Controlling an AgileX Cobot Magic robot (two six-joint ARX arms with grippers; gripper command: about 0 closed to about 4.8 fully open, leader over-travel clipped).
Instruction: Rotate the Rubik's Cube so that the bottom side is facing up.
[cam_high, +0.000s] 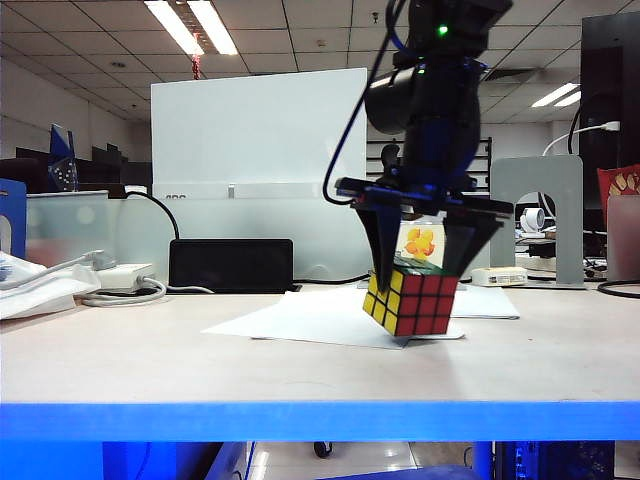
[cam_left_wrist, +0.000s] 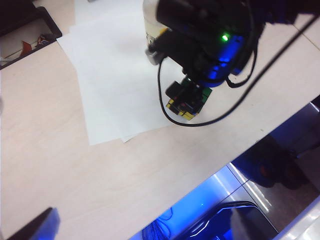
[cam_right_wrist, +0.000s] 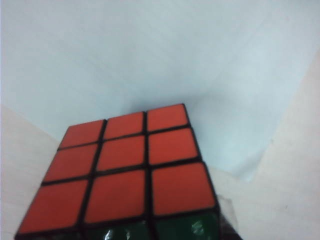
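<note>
While the right gripper (cam_high: 415, 285) clamps the one Rubik's Cube (cam_high: 411, 301) tilted over the sheet of paper (cam_high: 320, 318), the exterior view suggests turning it slowly and setting it down flat, not on an edge. From the left wrist view, that single cube (cam_left_wrist: 188, 101) hangs under the right arm; the left gripper itself just shows at the bottom edge, wide and holding nothing. Up close, the right wrist view shows one red face (cam_right_wrist: 127, 170), the fingers hidden.
</note>
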